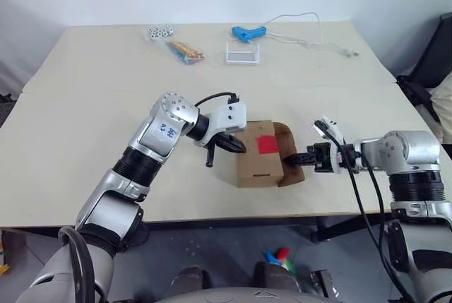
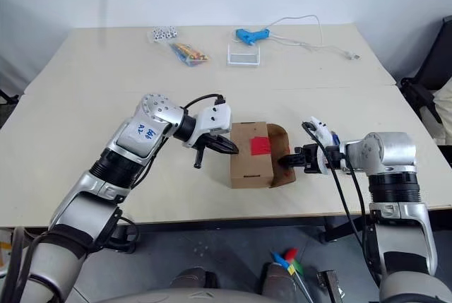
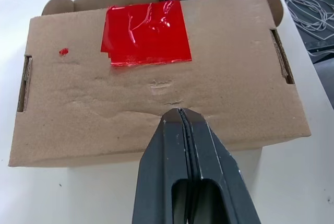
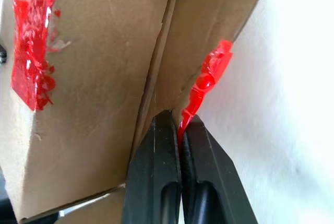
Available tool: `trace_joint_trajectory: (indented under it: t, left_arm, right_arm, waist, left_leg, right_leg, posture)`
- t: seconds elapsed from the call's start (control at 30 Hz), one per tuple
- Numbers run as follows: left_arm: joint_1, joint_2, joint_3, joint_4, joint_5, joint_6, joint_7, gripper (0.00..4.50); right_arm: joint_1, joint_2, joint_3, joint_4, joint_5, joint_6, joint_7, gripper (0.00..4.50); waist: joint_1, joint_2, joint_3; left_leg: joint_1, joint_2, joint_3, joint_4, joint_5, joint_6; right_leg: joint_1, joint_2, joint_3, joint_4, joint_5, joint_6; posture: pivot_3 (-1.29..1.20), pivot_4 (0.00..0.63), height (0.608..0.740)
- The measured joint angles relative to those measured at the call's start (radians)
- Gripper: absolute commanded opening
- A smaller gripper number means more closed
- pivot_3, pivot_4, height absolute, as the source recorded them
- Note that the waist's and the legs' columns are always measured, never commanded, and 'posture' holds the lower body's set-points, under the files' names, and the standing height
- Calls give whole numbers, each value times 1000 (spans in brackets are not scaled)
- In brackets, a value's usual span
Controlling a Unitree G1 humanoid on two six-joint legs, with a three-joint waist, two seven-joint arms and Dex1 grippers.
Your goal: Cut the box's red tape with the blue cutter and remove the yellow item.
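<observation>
We see the box (image 1: 260, 153) near the bench's (image 1: 92, 105) front edge, with bare surface behind it. The left gripper (image 3: 180, 117), clenched empty, presses the creased cardboard lid. Our right wrist view shows the right gripper (image 4: 180, 130) pinching a crumpled strand of the red tape (image 4: 206, 85), apparently at the flap's edge. A glossy red patch (image 3: 146, 33) remains on the lid.

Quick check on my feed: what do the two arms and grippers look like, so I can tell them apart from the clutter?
Both arms are silver-grey metal with black ribbed joints and black cables. The left arm has a blue handwritten label on a white patch. Each white wrist carries a gripper of two black fingers: left gripper, right gripper.
</observation>
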Motion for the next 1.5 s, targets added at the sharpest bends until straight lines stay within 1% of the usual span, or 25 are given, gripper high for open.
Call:
trace_joint_trajectory:
  t: [0.13, 0.27, 0.6, 0.8, 0.93, 1.17, 1.27, 1.5]
  left_arm:
    - [-6, -20, 1, 22, 0, -15, 7, 0]
    - [-6, -31, 7, 38, 0, -31, 18, 0]
    - [-33, -68, 25, 122, 0, -79, 44, 0]
    - [-39, -74, 34, 149, 1, -81, 67, 0]
    - [-41, -76, 41, 169, 1, -82, 73, 0]
    - [-41, -79, 42, 184, 2, -84, 84, 0]
    - [-39, -79, 44, 194, 3, -84, 92, 0]
    - [-19, -91, 46, 246, 37, -78, 133, 0]
  right_arm:
    - [0, -9, -15, -56, 1, 57, -46, 23]
    - [-21, -20, -21, -135, 16, 125, -112, 23]
    - [-58, -94, 18, -201, 113, 127, -216, 23]
    - [-150, -166, 114, -254, 181, 127, -282, 23]
    - [-212, -189, 174, -270, 237, 127, -344, 23]
    - [-287, -219, 255, -283, 347, 127, -459, 23]
    - [-335, -236, 319, -323, 400, 127, -517, 23]
    - [-423, -240, 367, -361, 561, 127, -626, 23]
  waist:
    - [15, 0, 0]
    - [21, 0, 0]
    - [22, 0, 0]
    - [22, 1, 0]
    - [22, 1, 0]
    - [22, 1, 0]
    - [22, 1, 0]
    - [32, 1, 0]
  left_leg:
    - [-1, -1, 1, 1, 0, 2]
    - [-2, -1, 0, 2, 0, 2]
    - [-11, -4, -4, 7, 1, 7]
    - [-12, -5, -5, 7, 1, 8]
    - [-13, -6, -6, 8, 1, 9]
    - [-13, -9, -8, 8, 1, 12]
    - [-14, -11, -8, 8, 1, 13]
    - [-16, -15, -11, 8, 1, 17]
  right_leg:
    - [0, -1, 0, -3, 0, 0]
    - [1, -1, 0, -3, 0, 0]
    - [0, -4, -3, -9, 1, 2]
    - [0, -5, -5, -10, 2, 3]
    - [1, -7, -7, -10, 2, 3]
    - [2, -12, -11, -10, 2, 4]
    - [2, -14, -11, -11, 3, 4]
    - [2, -18, -12, -13, 5, 7]
  posture:
    - [0, 150, 740]
    - [0, 150, 740]
    - [0, 150, 740]
    - [0, 150, 740]
    - [0, 150, 740]
    - [0, 150, 740]
    - [0, 150, 740]
    - [0, 150, 740]
